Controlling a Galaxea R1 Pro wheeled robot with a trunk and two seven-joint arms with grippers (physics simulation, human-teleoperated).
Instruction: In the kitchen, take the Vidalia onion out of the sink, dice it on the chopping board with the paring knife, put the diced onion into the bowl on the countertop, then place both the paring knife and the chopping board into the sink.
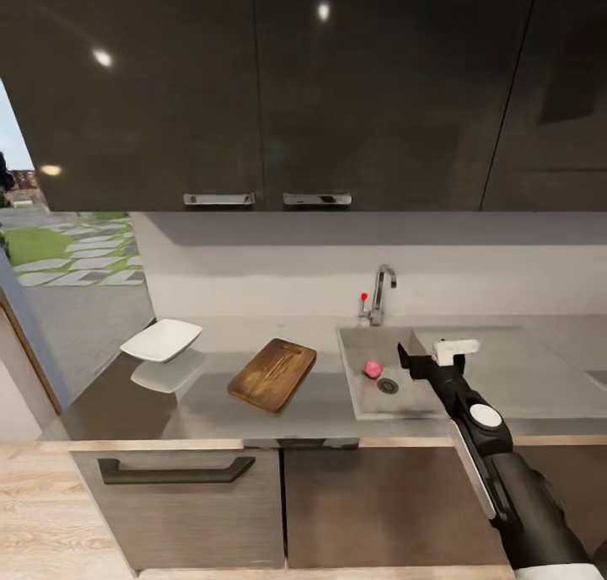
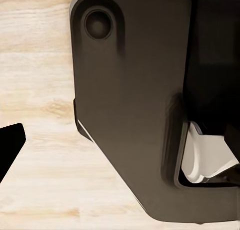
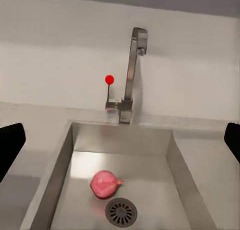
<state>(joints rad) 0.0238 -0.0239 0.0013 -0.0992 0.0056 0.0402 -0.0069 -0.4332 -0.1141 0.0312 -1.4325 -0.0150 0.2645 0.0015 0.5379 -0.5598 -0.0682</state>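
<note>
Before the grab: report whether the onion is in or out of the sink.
In. The onion lies on the sink floor beside the drain.

A pinkish-red onion (image 3: 105, 184) is lying in the matte grey steel sink (image 1: 358, 344), whose chrome tap (image 1: 381, 293) is carrying a bright red knob (image 3: 109, 79). To the left, a dark brown, grained chopping board (image 1: 273, 374) and a white bowl (image 1: 161, 340) are sitting on the glossy grey countertop (image 1: 118, 407) with its pale wood edge.
</note>
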